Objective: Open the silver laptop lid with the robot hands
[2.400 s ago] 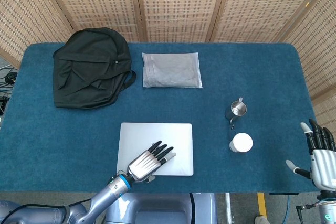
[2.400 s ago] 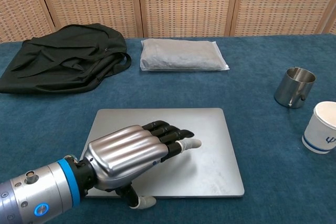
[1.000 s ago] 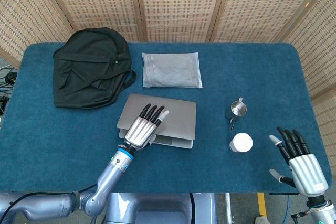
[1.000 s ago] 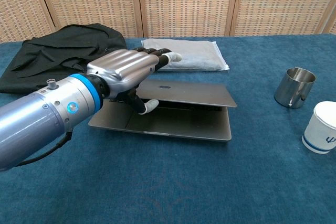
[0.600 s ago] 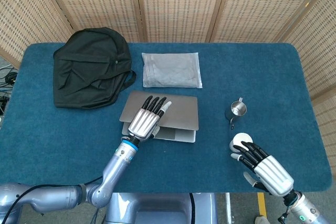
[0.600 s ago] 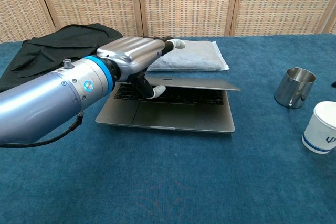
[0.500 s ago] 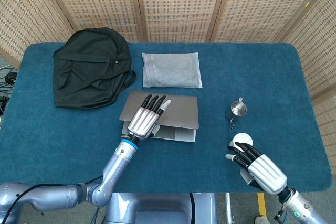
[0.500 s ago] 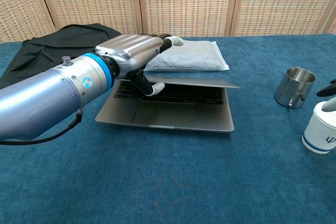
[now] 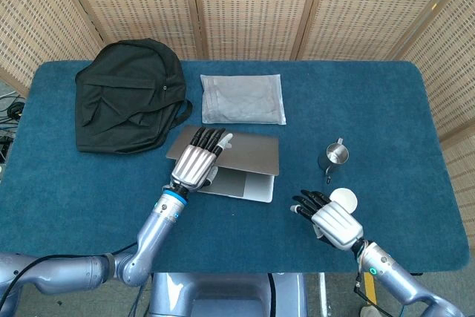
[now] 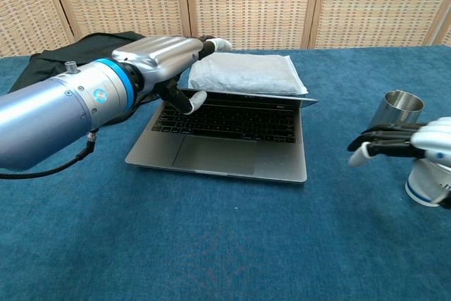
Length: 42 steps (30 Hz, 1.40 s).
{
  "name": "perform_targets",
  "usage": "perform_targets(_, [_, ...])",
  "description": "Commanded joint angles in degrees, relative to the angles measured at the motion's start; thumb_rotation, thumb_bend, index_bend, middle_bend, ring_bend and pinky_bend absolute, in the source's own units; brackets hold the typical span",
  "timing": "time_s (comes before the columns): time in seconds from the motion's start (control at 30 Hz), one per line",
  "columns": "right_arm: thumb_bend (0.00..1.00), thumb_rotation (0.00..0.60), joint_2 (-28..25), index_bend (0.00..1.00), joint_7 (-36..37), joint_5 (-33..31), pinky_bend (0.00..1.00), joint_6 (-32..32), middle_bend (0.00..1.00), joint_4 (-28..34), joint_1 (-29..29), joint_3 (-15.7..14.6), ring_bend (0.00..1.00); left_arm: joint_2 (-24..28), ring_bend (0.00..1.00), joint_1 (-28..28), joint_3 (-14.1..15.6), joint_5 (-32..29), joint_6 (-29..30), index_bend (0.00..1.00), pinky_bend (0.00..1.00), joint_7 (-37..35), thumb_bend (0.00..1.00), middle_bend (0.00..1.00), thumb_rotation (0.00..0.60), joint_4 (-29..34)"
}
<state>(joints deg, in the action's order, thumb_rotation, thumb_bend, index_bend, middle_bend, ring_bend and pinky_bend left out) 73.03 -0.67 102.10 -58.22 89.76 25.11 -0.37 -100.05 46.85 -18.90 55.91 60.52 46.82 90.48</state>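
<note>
Your left robot hand pinches the laptop lid's left edge, thumb under; lid half-raised, mid-bench. Your right robot hand, at the laptop's 4 o'clock, seems spread, empty.

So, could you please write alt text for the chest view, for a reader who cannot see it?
The left hand holds the lid of a silver laptop partly raised, keyboard showing. The right hand reaches in from the right, in front of a paper cup and steel pitcher.
</note>
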Motion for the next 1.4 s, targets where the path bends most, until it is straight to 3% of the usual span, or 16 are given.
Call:
perform_targets(0.03, [1.0,0.6,2.7,0.17,-4.2,-3.5,0.14,4.1,0.11,0.6,2.2,1.7,0.04,0.8,0.0,0.0,0.3,0.4,0.0,0.0,0.0,-0.9,0.54,0.0,0.6,0.1])
perform_targets(0.23, [1.0,0.6,6.9,0.16,-11.3,-9.5,0.14,9.2,0.1,0.6,4.6,3.6,0.04,2.4,0.0,0.3,0.8,0.6,-0.2,0.0,0.0,-3.3,0.54,0.0,0.6,-0.3])
perform_targets(0.63, [1.0,0.6,11.5,0.14,-22.7,-19.5,0.14,12.9,0.08,1.9,8.0,6.6,0.04,4.5,0.0,0.7,1.5,0.4,-0.8,0.0,0.0,-7.6,0.54,0.0,0.6,-0.6])
perform_targets(1.0, [1.0,0.6,15.0,0.12,-29.4,-26.6,0.14,15.7,0.08,0.5,11.3,6.2,0.04,5.5,0.0,1.4,2.1,0.2,-1.2,0.0,0.0,-10.3,0.54,0.0,0.6,-1.3])
perform_targets(1.4, [1.0,0.6,15.4,0.12,-32.8,-31.7,0.14,16.3,0.08,0.9,14.0,4.6,0.04,6.8,0.0,2.2,2.9,0.6,-1.1,0.0,0.0,-12.1,0.54,0.0,0.6,-2.4])
